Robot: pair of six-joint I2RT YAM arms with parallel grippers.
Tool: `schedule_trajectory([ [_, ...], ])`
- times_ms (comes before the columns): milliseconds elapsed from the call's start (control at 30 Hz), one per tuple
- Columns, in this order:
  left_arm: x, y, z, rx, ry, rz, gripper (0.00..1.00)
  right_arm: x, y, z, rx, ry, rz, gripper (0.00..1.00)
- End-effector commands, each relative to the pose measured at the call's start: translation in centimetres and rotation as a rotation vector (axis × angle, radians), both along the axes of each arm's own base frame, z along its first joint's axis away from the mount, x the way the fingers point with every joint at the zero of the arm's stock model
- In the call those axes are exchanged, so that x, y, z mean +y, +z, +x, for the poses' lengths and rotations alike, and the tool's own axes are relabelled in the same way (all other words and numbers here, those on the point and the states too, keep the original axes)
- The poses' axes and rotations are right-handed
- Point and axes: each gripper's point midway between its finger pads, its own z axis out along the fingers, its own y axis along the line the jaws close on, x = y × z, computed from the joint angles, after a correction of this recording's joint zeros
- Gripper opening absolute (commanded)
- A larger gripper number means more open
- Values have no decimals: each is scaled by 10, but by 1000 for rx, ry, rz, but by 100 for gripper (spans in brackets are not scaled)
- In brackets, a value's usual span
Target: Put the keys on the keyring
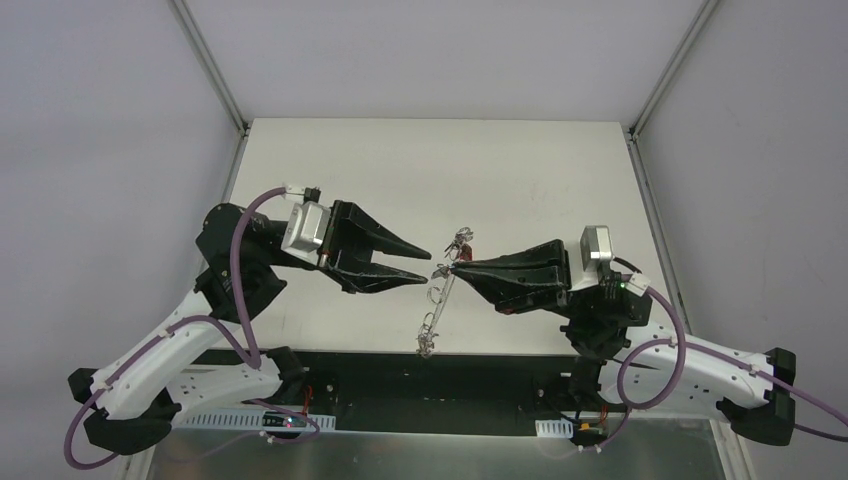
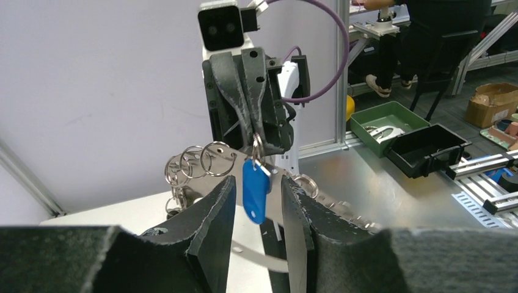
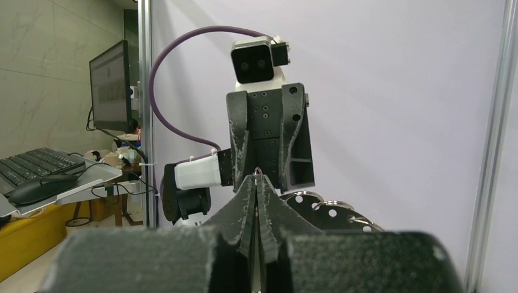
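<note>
The pale bench (image 1: 540, 170) fills the middle of the top view, with the left arm (image 1: 180, 340) and right arm (image 1: 690, 360) reaching in from its near corners so that they point at each other. The left claw (image 1: 425, 263) stands wide, holding nothing. The right claw (image 1: 458, 266) is pressed closed, pinching a ring of the keyring (image 1: 437, 300) at its very tip.

From that pinch the keyring hangs between the two claws and trails toward the near edge of the bench; whether its far end rests on the surface cannot be told. In the left wrist view several rings fan out to the left, and a blue key (image 2: 255, 190) dangles from the pinched ring, between the left claw's spread fingers (image 2: 214, 213) without touching them.
</note>
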Motion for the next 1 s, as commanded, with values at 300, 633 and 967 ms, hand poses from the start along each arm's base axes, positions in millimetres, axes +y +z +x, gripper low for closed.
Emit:
schedule_trajectory([
  [300,8,15,-15,-35,-45,-55,39,-13,29,-3,-32,-12,89,0],
  [633,3,5,-11,-21,-46,-27,40,-11,31,-5,-42,-4,93,0],
  [967,0,-4,-8,-13,-38,4,37,-10,33,-6,-49,3,93,0],
])
